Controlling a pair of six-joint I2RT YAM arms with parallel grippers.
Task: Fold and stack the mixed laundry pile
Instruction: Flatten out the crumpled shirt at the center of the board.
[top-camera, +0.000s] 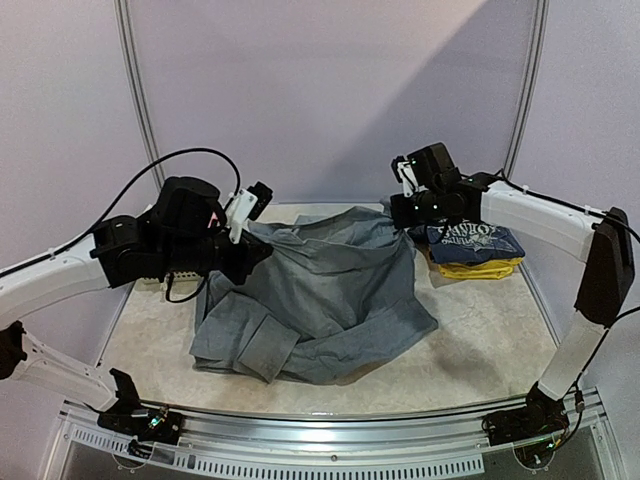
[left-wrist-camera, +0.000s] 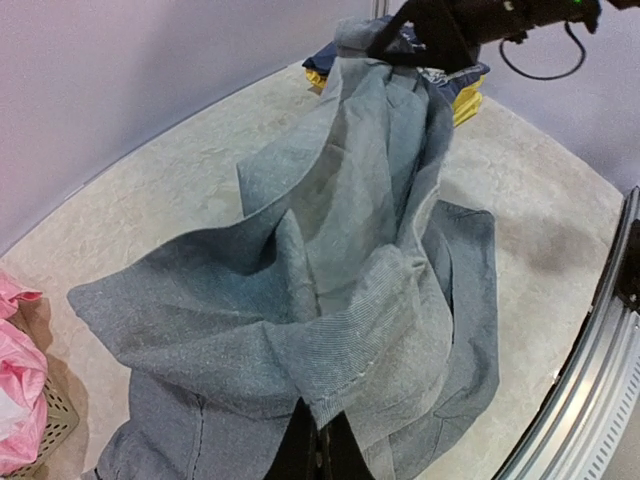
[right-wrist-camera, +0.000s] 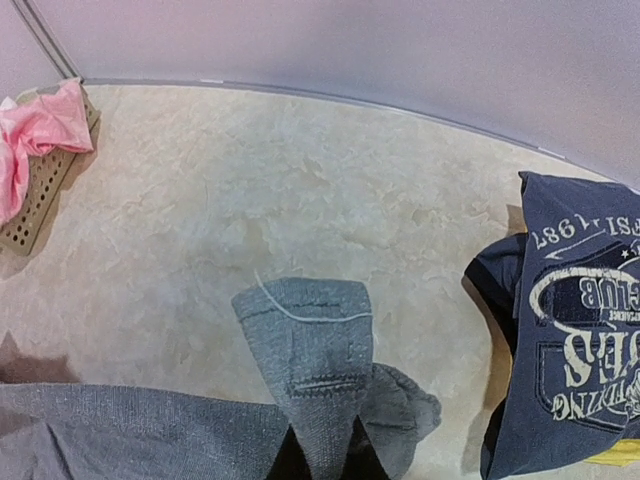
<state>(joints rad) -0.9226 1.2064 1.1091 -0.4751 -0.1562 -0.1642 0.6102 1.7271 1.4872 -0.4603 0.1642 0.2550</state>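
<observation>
The large grey trousers (top-camera: 320, 290) hang stretched between both grippers above the table, their lower part resting crumpled on it. My left gripper (top-camera: 250, 245) is shut on a fold of the grey cloth (left-wrist-camera: 345, 400). My right gripper (top-camera: 398, 212) is shut on a waistband corner with a belt loop (right-wrist-camera: 315, 350). A folded navy printed tee (top-camera: 475, 238) lies on a yellow piece (top-camera: 475, 268) at the back right; it also shows in the right wrist view (right-wrist-camera: 575, 340). Pink pieces (left-wrist-camera: 18, 400) lie in the basket.
The pale lattice basket (right-wrist-camera: 45, 190) stands at the back left, mostly hidden behind my left arm in the top view. The beige table (top-camera: 480, 340) ends at a metal rail (top-camera: 330, 425) in front and at grey walls behind.
</observation>
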